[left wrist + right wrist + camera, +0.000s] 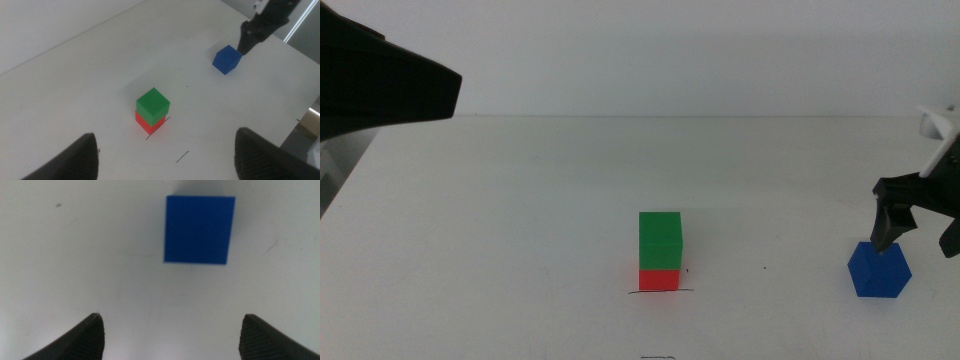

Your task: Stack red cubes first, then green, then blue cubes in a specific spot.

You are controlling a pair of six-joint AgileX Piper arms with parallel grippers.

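Note:
The green cube (pixel 660 240) sits squarely on the red cube (pixel 660 279), and this stack stands on the thin black pen stroke (pixel 660 292) at the table's front middle. The left wrist view also shows the green cube (pixel 153 106), the red cube (pixel 142 123) and the stroke (pixel 159 129). The blue cube (pixel 880 270) lies alone on the table to the right. My right gripper (pixel 918 237) hangs open above and in front of it; in the right wrist view the blue cube (pixel 200 230) lies ahead of the jaws, not between them. My left gripper (pixel 165 134) is open, raised at the left, holding nothing.
The left arm (pixel 380 85) fills the upper left of the middle view as a large dark shape. A second short pen mark (pixel 658 357) lies near the front edge, and a tiny dot (pixel 767 267) sits between stack and blue cube. The table edge (pixel 300 117) runs nearby.

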